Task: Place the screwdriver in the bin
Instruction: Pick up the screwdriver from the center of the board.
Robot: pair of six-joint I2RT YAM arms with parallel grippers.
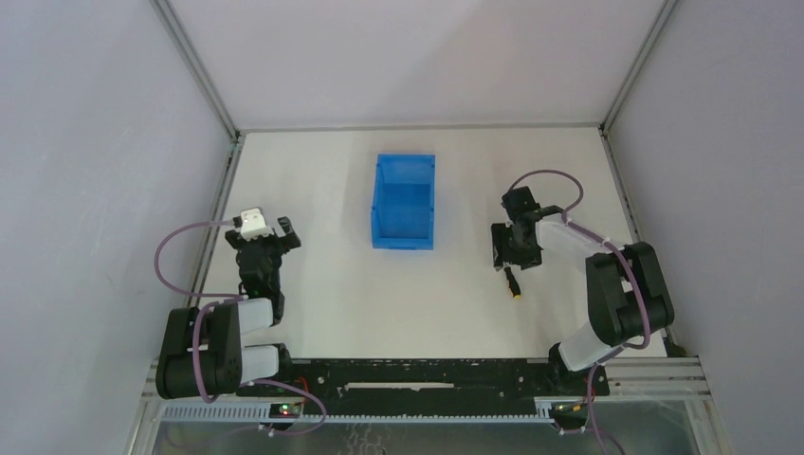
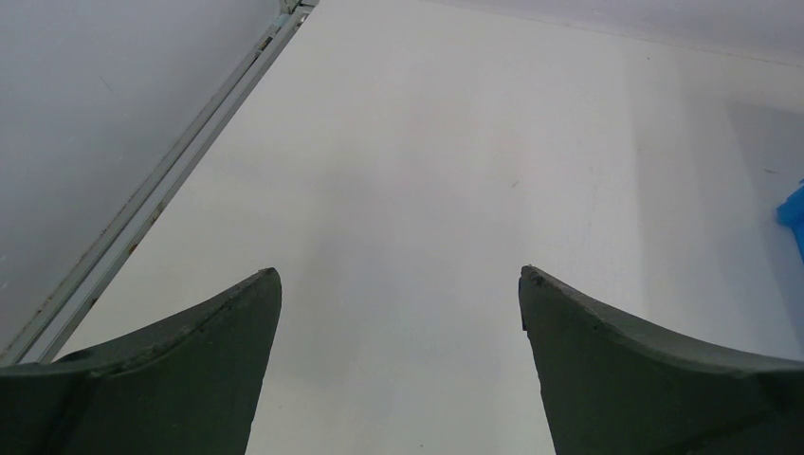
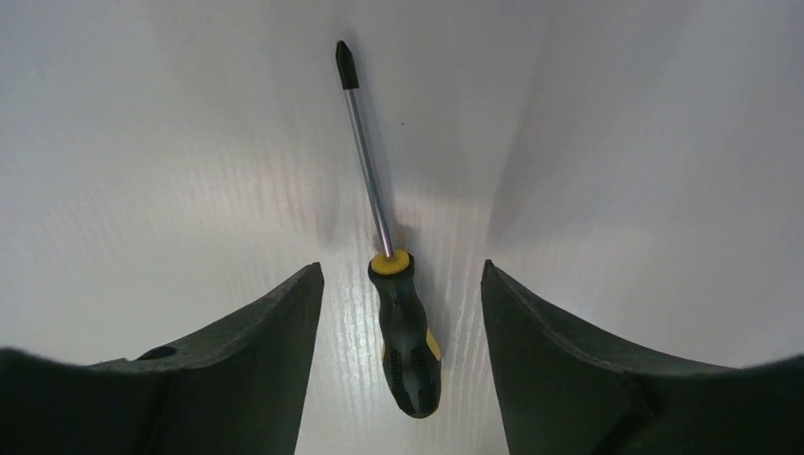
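The screwdriver (image 1: 513, 281), with a black handle with yellow parts and a thin metal shaft, lies flat on the white table, right of the blue bin (image 1: 378, 204). In the right wrist view the screwdriver (image 3: 410, 346) has its handle between my fingers and its shaft pointing away. My right gripper (image 1: 513, 258) (image 3: 402, 266) is open, low over the table, with a finger on each side of the handle and not touching it. My left gripper (image 1: 264, 237) (image 2: 399, 271) is open and empty, left of the bin. The bin looks empty.
Grey enclosure walls and a metal frame rail (image 2: 161, 185) bound the table on the left, back and right. A sliver of the blue bin (image 2: 794, 213) shows at the right edge of the left wrist view.
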